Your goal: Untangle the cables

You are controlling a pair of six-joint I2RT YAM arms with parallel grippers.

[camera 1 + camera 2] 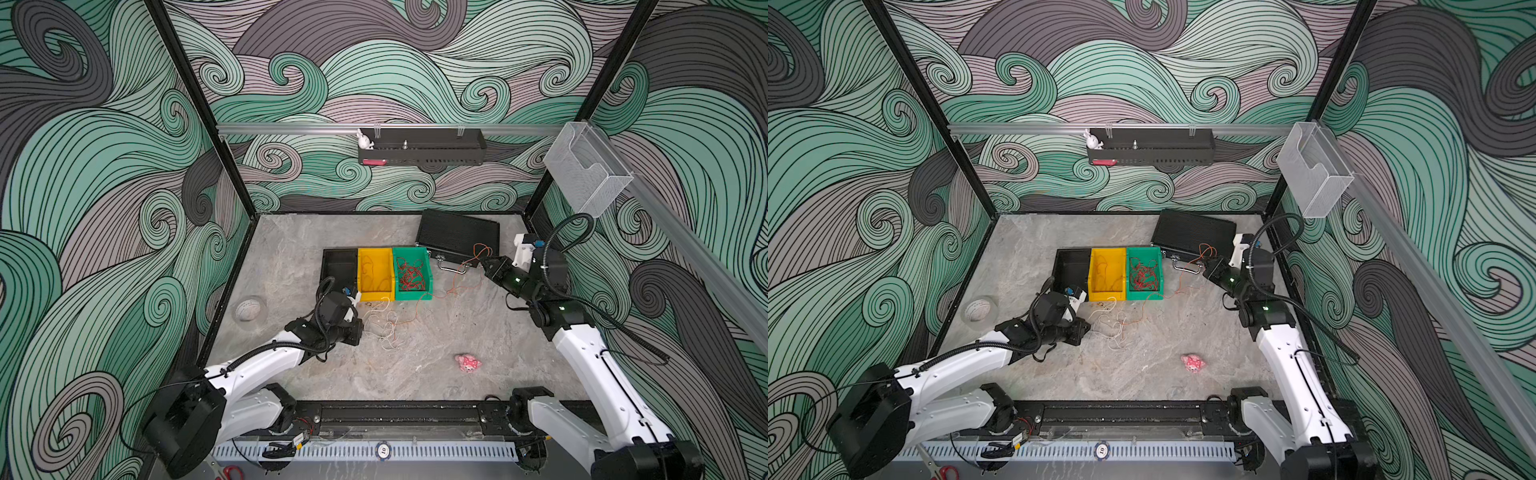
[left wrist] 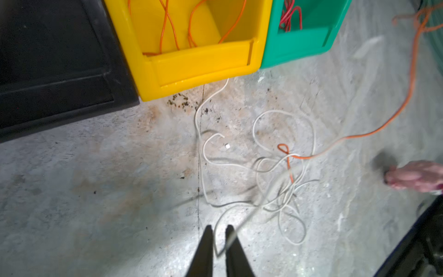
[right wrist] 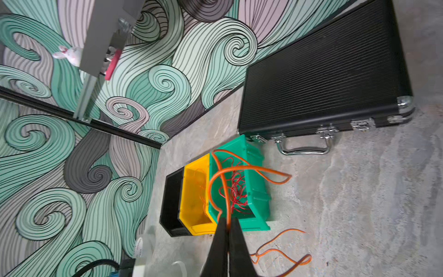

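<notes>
A white cable [image 1: 384, 328] lies in loose loops on the floor in front of the bins, and in the left wrist view the white cable [image 2: 282, 191] is crossed by an orange cable [image 2: 359, 136]. My left gripper [image 2: 219, 230] hovers at the edge of this tangle, jaws slightly apart, one white strand lying across a fingertip [image 2: 231, 236]. The orange cable [image 1: 457, 282] runs right and up to my right gripper [image 1: 484, 264]. In the right wrist view the right gripper [image 3: 227, 221] is shut on the orange cable [image 3: 239, 170]. Red cables [image 3: 236, 189] fill the green bin [image 1: 413, 296].
A black bin [image 1: 338, 266], a yellow bin [image 1: 376, 296] holding orange wire, and the green bin stand side by side mid-floor. A black case [image 1: 457, 235] lies behind them at the right. A pink plush toy [image 1: 467, 362] sits near the front, a tape roll [image 1: 249, 309] by the left wall.
</notes>
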